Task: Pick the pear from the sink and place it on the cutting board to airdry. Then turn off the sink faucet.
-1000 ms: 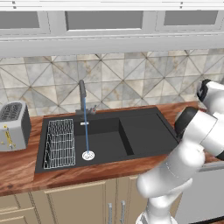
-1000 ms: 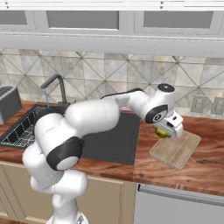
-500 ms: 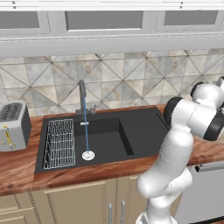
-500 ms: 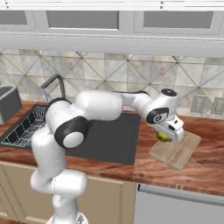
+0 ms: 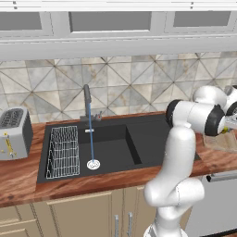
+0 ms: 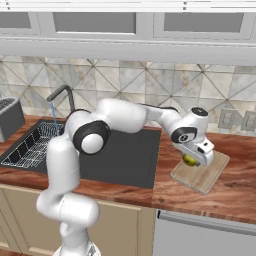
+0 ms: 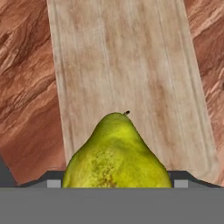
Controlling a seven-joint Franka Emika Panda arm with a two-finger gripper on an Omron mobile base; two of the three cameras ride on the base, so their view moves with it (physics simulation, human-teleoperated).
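The yellow-green pear (image 7: pixel 117 153) is held between my gripper's (image 7: pixel 116 183) fingers, stem end pointing away, just above the near end of the light tan cutting board (image 7: pixel 127 65). From the right base view, the gripper (image 6: pixel 193 158) is shut on the pear (image 6: pixel 189 160) over the cutting board's (image 6: pixel 205 175) left part, right of the black sink (image 6: pixel 130 150). Whether the pear touches the wood I cannot tell. The dark faucet (image 5: pixel 87 99) stands behind the sink (image 5: pixel 152 134), and a thin blue water stream (image 5: pixel 90 139) runs down to the silver drain (image 5: pixel 93 164).
A white wire rack (image 5: pixel 62 150) lies in the left of the basin. A silver toaster (image 5: pixel 14 132) stands on the wood counter at far left. Reddish wood counter (image 7: pixel 26 87) surrounds the board. Wall outlets (image 6: pixel 227 119) sit on the tiled backsplash behind the board.
The gripper has carried the pear slightly down and to the right over the cutting board, with the arm stretching out further. Water keeps running from the faucet.
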